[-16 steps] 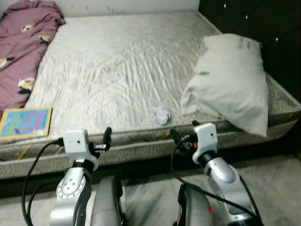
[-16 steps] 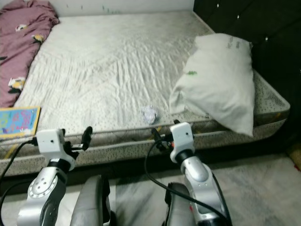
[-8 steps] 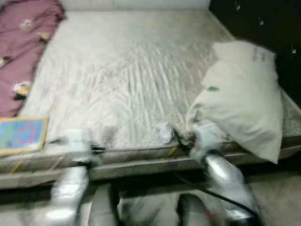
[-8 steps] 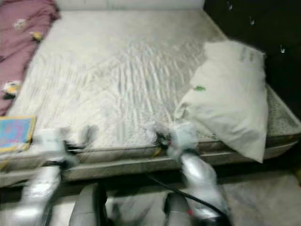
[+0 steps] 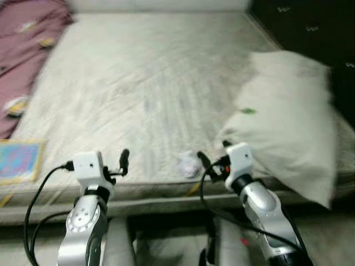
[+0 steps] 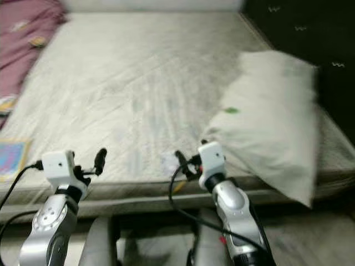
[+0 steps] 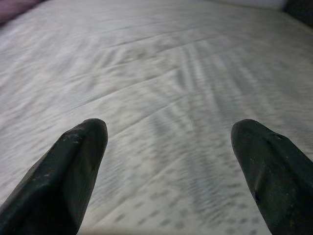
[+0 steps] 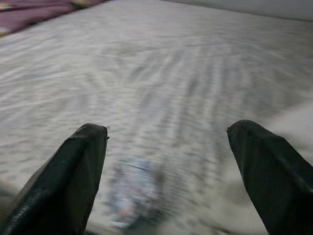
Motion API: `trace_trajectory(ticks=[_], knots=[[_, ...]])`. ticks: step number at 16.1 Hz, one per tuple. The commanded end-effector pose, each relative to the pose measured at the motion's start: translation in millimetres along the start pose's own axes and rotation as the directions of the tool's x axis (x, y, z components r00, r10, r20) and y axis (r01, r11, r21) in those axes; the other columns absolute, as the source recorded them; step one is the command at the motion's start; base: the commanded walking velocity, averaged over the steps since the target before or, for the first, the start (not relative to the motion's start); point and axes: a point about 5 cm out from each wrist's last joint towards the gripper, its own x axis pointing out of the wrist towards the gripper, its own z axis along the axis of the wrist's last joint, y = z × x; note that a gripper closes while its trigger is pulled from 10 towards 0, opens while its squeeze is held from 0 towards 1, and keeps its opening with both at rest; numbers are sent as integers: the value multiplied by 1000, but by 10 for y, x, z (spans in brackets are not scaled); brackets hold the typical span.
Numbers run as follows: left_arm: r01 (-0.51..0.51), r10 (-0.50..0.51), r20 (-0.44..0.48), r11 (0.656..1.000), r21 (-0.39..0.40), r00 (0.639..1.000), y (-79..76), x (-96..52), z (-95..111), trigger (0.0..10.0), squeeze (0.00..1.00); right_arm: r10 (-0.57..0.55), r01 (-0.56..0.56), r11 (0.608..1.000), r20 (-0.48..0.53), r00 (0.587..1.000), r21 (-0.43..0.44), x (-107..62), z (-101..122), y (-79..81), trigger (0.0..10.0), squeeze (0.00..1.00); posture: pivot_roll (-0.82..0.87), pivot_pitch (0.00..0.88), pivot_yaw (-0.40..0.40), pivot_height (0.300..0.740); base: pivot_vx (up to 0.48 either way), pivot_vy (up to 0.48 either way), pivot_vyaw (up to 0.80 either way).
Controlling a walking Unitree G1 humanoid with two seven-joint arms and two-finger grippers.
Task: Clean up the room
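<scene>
A small crumpled white wad [image 5: 188, 164] lies on the pale mattress [image 5: 150, 83] near its front edge. My right gripper [image 5: 213, 153] hovers at that edge, just right of the wad, and is open. In the right wrist view the wad [image 8: 132, 191] lies blurred just ahead, nearer one finger [image 8: 73, 176]. My left gripper [image 5: 120, 163] is held over the front edge further left, open and holding nothing, with bare sheet ahead of its fingers [image 7: 68, 171].
A big white pillow [image 5: 288, 122] lies on the right side of the bed, close to my right arm. A colourful book [image 5: 19, 160] rests at the front left edge. A maroon blanket [image 5: 25, 50] is bunched at far left. A dark headboard [image 5: 310, 22] stands at right.
The camera has moved closer to the bed, with blur. Both arms have moved forward too, still raised. The wad now sits right by my right gripper's fingers.
</scene>
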Motion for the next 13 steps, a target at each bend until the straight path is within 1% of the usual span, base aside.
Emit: trace_trajectory(ticks=[1, 2, 3, 6, 7, 8, 9, 10, 11, 13], knots=[[-25, 25, -6, 1000, 8, 1000, 38, -30, 10, 10000, 0, 36, -37, 999, -37, 999, -3, 18, -29, 29, 10000, 0, 44, 86, -15, 578, 0, 0, 769], [-26, 26, -9, 1000, 14, 1000, 40, -50, 15, 10000, 0, 66, -65, 998, -69, 995, 21, 45, -70, 45, 10000, 0, 52, 88, -18, 578, 0, 0, 0], [-26, 26, -22, 999, 20, 999, 46, -64, 6, 10000, 0, 71, -68, 997, -87, 994, 34, 68, -90, 37, 10000, 0, 57, 90, -19, 578, 0, 0, 0], [-31, 33, -54, 999, 34, 998, 85, -137, -25, 10000, 0, 77, -75, 997, -94, 993, 24, 170, -90, 17, 10000, 0, 93, 102, -27, 578, 0, 0, 0], [-33, 35, -60, 999, 42, 998, 97, -160, -24, 10000, 0, 88, -86, 996, -98, 991, 29, 198, -100, 34, 10000, 0, 104, 106, -27, 578, 0, 0, 0], [-36, 39, -63, 998, 48, 997, 113, -191, -18, 10000, 0, 96, -91, 994, -98, 990, 54, 247, -116, 54, 10000, 0, 122, 112, -26, 568, 0, 0, 0], [-42, 45, -64, 998, 56, 997, 133, -218, -3, 10000, 0, 108, -103, 993, -104, 989, 56, 312, -128, 85, 10000, 0, 134, 118, -24, 553, 0, 0, 0], [-43, 47, -65, 997, 59, 997, 137, -225, 2, 10000, 0, 113, -108, 993, -105, 988, 53, 332, -130, 95, 10000, 0, 134, 118, -24, 548, 0, 0, 0], [-45, 49, -67, 997, 66, 997, 154, -248, 14, 10000, 0, 130, -127, 991, -98, 987, 37, 386, -116, 128, 10000, 0, 144, 121, -16, 533, 0, 0, 0], [-44, 50, -69, 996, 73, 996, 160, -250, 33, 10000, 0, 139, -138, 990, -102, 985, 17, 443, -118, 136, 10000, 0, 148, 135, -12, 528, 0, 0, 0]])
